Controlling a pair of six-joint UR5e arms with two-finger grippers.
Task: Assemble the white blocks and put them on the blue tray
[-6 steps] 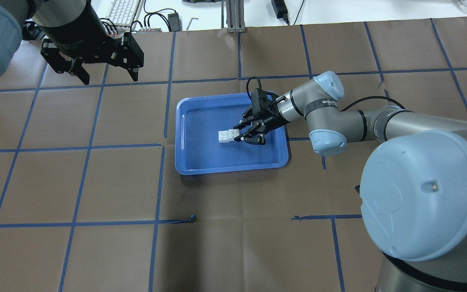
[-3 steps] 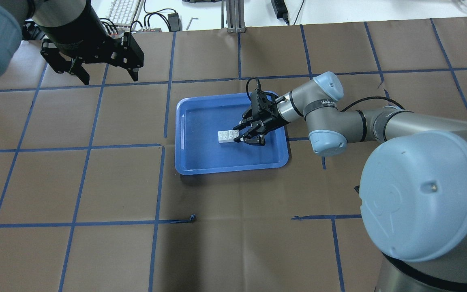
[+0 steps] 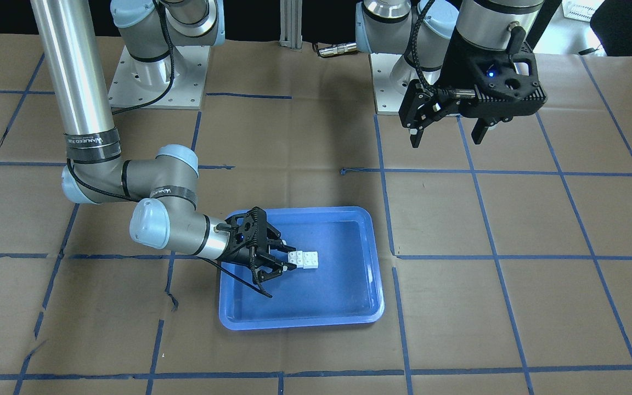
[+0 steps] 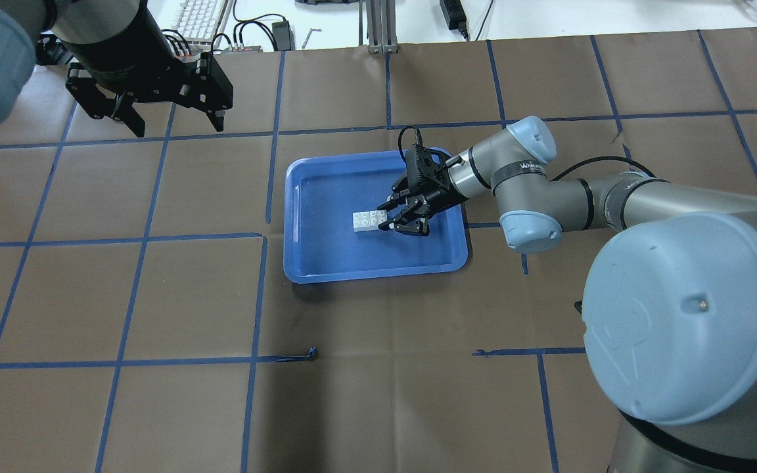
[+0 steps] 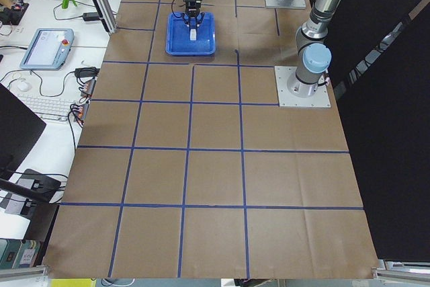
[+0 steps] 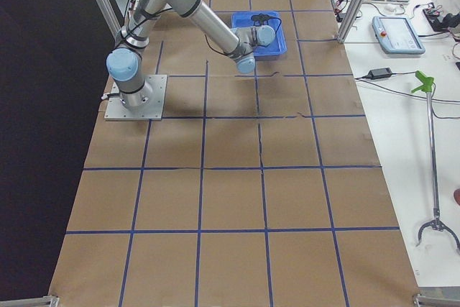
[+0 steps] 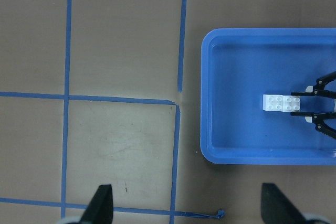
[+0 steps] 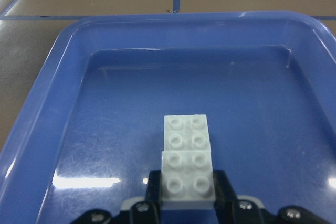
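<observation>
The right gripper [image 4: 383, 217] lies low and slanted, its two pads [image 8: 155, 184] pressed against either side of the nearer brick; it's pinching the white blocks [image 8: 185, 135], with no gap showing in the wrist view; the second brick sits straight ahead of the fingertips, end to end with the held one, studs up; whether the two are locked together, I cannot tell; under the fingers is the floor of the blue tray [image 4: 326, 253], blocks about mid-tray, well inside the rim; beyond the tray, brown paper table cover [image 4: 155, 295] with a blue tape grid; well away from the right gripper, the left gripper [image 4: 175, 123] hangs high, fingers spread, nothing between them.
</observation>
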